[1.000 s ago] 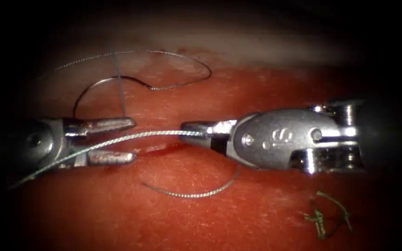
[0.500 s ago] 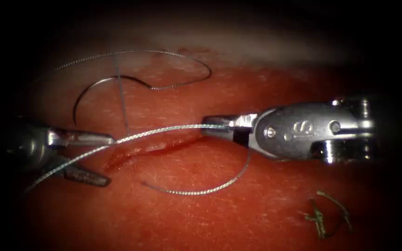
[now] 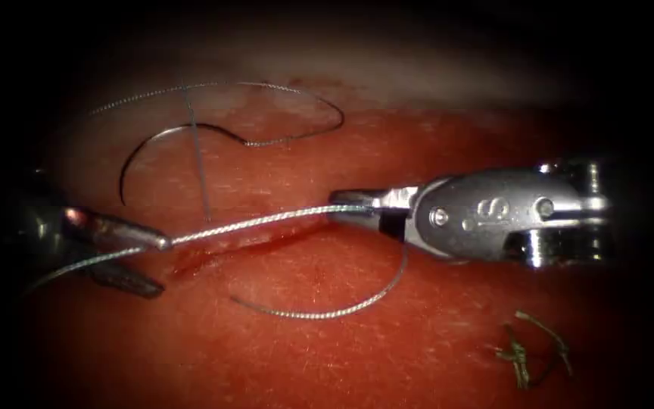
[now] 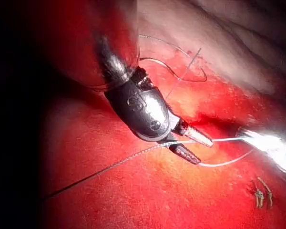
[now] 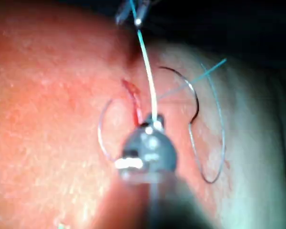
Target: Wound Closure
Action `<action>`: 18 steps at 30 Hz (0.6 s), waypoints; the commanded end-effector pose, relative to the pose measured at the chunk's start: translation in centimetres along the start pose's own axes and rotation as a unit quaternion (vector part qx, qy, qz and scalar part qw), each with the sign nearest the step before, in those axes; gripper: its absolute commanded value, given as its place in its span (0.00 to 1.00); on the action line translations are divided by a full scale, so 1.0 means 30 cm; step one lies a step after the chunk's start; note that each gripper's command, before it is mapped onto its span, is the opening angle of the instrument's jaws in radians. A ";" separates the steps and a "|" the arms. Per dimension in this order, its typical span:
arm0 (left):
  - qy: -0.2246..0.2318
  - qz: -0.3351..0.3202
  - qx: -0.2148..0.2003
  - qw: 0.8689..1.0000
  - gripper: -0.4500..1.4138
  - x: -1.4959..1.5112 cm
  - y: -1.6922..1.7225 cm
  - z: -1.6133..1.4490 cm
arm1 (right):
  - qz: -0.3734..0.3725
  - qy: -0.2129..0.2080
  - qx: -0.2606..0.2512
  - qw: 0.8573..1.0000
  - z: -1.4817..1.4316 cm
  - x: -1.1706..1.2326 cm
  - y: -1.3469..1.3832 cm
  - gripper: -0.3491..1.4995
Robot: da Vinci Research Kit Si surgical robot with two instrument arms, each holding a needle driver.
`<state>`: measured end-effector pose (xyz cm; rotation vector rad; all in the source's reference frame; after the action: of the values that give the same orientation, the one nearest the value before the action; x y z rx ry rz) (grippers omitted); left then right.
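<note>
We were at a surgical training bench: a slab of red, pale-edged pork tissue (image 3: 387,348) lay lit against darkness, with a silver braided suture thread (image 3: 266,219) and clipped greenish thread ends (image 3: 527,352).

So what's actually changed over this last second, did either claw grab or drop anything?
The right claw drew back toward the right and a little up, keeping its hold on the thread. The left claw backed off to the left, open around the thread, grabbing nothing. The needle stayed lying on the tissue above the cut, held by neither, and the cut thread ends stayed put.
</note>
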<state>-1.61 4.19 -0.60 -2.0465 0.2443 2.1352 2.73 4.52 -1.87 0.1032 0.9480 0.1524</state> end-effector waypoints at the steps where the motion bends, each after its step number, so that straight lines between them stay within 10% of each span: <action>1: 0.001 -0.002 0.000 1.000 0.29 -0.002 0.002 0.001 | 0.000 0.001 0.001 1.000 0.0027 -0.0004 -0.0007 0.00; 14: -0.030 0.003 0.029 0.999 0.23 -0.003 0.001 0.000 | 0.003 0.010 0.000 1.000 0.0010 0.0012 -0.0005 0.00; 18: -0.038 -0.011 0.030 0.999 0.05 -0.003 0.001 0.000 | 0.003 0.010 0.000 1.000 0.0010 0.0011 -0.0006 0.00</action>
<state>-1.56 4.19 -0.58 -1.9165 0.2740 2.1627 2.71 4.53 -1.94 0.1034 0.9658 0.1599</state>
